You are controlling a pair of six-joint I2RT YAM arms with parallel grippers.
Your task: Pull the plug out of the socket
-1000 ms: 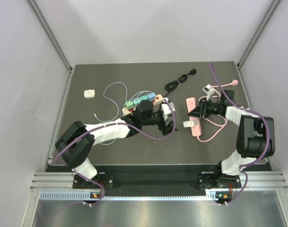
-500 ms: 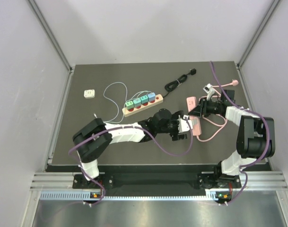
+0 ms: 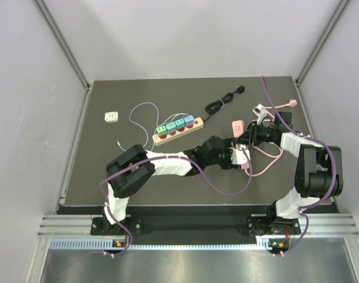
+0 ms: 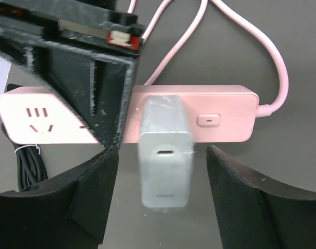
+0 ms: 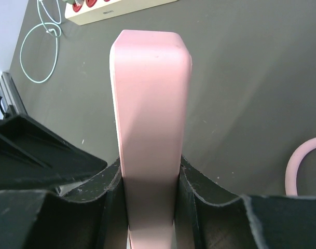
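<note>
The big dark table (image 3: 96,141) has two robot arms reaching over it. They meet at the pink power strip (image 4: 225,111), which is held up above the right side of the table.

The right gripper (image 5: 150,179) is squeezed tight on the middle of the pink power strip, one finger on each side, and holds it in place. The left gripper (image 4: 163,155) has its fingers spread apart. One finger is on each side of the white plug (image 4: 165,171), close to it but not touching.

The white plug sits in a socket near the middle of the pink power strip, so it is not out yet. I think the holding part is done. What is left is to close the left fingers on the plug and pull it straight off.

There are no boxes or bowls here. The only things that hold other things are the sockets. The pink power strip holds just the white plug, and the socket beside it (image 4: 36,116) has nothing in it. The beige power strip (image 3: 194,124) farther left holds a row of green and blue plugs (image 3: 173,125).
</note>
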